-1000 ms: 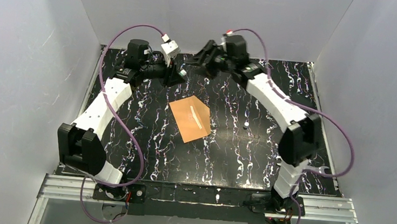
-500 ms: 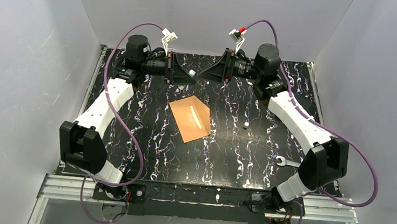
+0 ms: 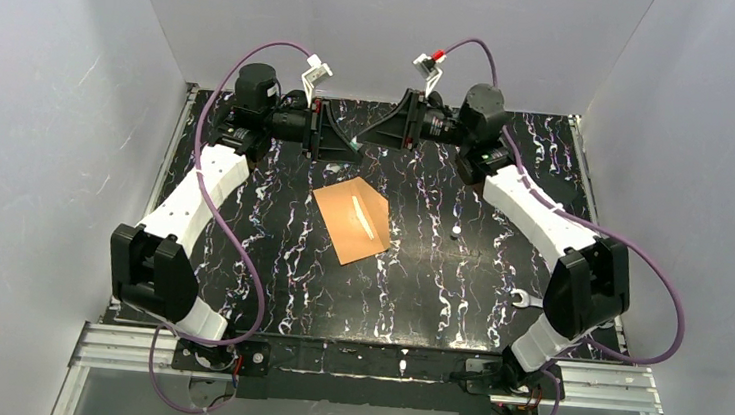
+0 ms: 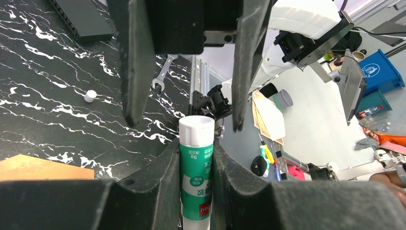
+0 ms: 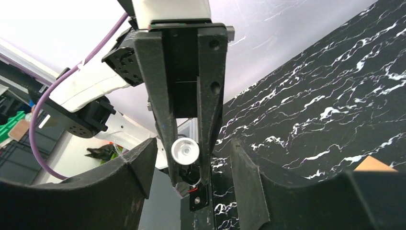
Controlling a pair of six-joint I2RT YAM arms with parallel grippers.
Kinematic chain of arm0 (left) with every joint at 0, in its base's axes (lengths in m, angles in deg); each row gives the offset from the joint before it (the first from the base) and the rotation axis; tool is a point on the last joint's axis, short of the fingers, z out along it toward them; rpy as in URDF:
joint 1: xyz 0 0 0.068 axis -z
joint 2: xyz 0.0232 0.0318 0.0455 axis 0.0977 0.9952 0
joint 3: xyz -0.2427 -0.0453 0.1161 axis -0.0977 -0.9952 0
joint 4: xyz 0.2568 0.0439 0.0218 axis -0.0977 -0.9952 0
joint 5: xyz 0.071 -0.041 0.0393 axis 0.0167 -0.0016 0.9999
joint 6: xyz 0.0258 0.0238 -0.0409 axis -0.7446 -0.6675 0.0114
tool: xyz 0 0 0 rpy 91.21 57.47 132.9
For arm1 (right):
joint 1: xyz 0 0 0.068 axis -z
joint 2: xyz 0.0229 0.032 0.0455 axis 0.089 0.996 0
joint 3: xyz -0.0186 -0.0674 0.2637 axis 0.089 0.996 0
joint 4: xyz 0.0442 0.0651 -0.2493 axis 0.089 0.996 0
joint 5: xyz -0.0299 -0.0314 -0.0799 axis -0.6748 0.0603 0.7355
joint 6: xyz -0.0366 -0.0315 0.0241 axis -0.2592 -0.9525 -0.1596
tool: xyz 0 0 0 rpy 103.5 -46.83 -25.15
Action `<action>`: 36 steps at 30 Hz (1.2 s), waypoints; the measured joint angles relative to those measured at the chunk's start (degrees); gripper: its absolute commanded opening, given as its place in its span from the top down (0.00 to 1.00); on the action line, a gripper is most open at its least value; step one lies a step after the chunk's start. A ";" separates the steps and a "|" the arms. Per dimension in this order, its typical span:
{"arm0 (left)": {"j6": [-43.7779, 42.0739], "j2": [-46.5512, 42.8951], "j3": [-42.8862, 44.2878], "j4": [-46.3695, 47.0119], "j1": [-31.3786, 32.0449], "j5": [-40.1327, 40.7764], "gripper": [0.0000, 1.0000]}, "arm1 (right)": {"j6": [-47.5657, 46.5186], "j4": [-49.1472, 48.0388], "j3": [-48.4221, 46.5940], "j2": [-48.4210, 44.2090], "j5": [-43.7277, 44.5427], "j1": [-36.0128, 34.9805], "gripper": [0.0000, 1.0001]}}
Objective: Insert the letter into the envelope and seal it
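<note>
The orange-brown envelope [image 3: 352, 222] lies flat at mid-table with a thin white strip [image 3: 364, 216] on it. Its corner shows in the left wrist view [image 4: 33, 167] and in the right wrist view [image 5: 376, 164]. The letter is not in view. My left gripper [image 3: 342, 142] is raised above the far table, shut on a green-and-white glue stick [image 4: 196, 175] whose white end points at the right gripper. My right gripper [image 3: 370, 135] faces it, open, its fingers [image 4: 131, 67] either side of the stick's end [image 5: 185, 151] without touching it.
A small white cap [image 3: 455, 232] lies right of the envelope, also in the left wrist view [image 4: 90, 96]. A silver wrench [image 3: 526, 300] lies near the right arm's elbow. Grey walls close in the table on three sides.
The right arm has swung round and its open gripper now faces the left gripper, then moved left toward the glue stick's end. The left gripper turned level with the stick. The envelope has not moved.
</note>
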 measured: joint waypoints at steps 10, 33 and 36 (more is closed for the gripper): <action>-1.31 0.02 0.11 0.17 0.02 0.11 1.00 | 0.94 -0.98 -0.42 1.51 -0.22 -1.75 0.94; -65.72 -0.57 -7.08 -4.13 1.31 41.53 1.00 | 14.80 52.15 -31.26 20.11 36.74 -6.25 0.98; -68.06 0.02 -6.93 -4.20 1.60 43.80 1.00 | 17.53 53.35 -33.35 21.90 36.83 -6.21 0.56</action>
